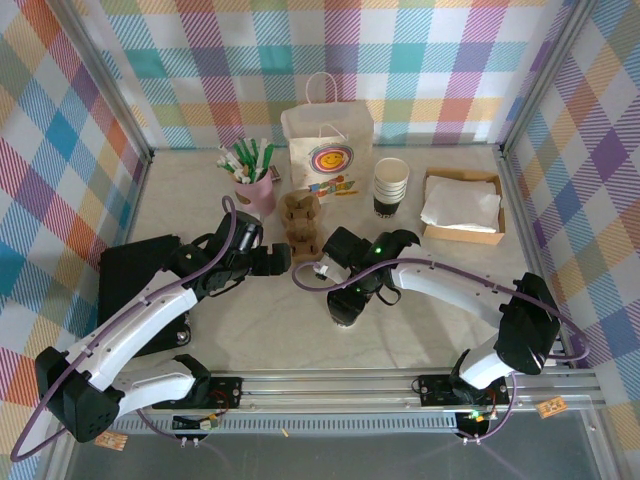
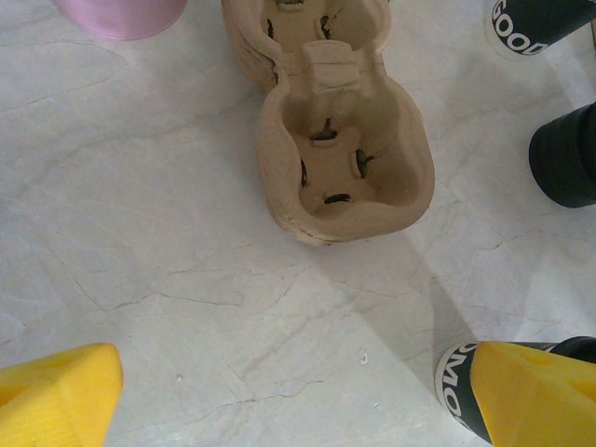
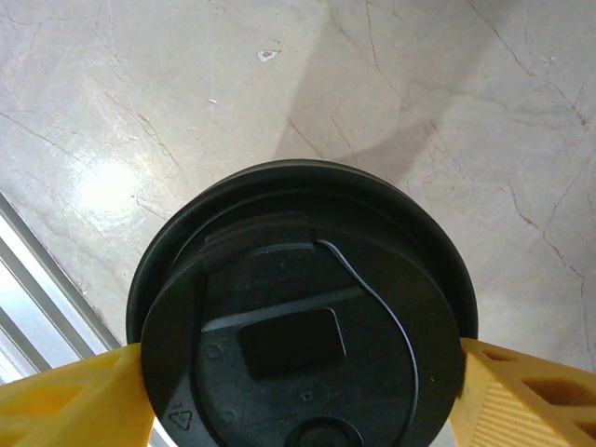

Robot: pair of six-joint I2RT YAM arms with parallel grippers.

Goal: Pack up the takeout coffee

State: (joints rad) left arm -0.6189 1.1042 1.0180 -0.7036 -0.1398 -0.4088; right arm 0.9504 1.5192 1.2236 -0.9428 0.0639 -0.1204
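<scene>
Black plastic is nearly all that shows of the small paper cup with the round black plastic lid (image 3: 307,326); its body is mostly hidden underneath. Plaid cloth walls (image 1: 70,100) ring the pale marbled table (image 1: 494,260). The cup stands near the table's front edge, about midway. The right gripper (image 1: 347,298) reaches down over it, yellow fingers (image 3: 65,400) touching both sides of the lid. The left gripper (image 2: 289,372) hovers spread wide and empty, facing a brown pulp cup carrier (image 2: 340,158).
</scene>
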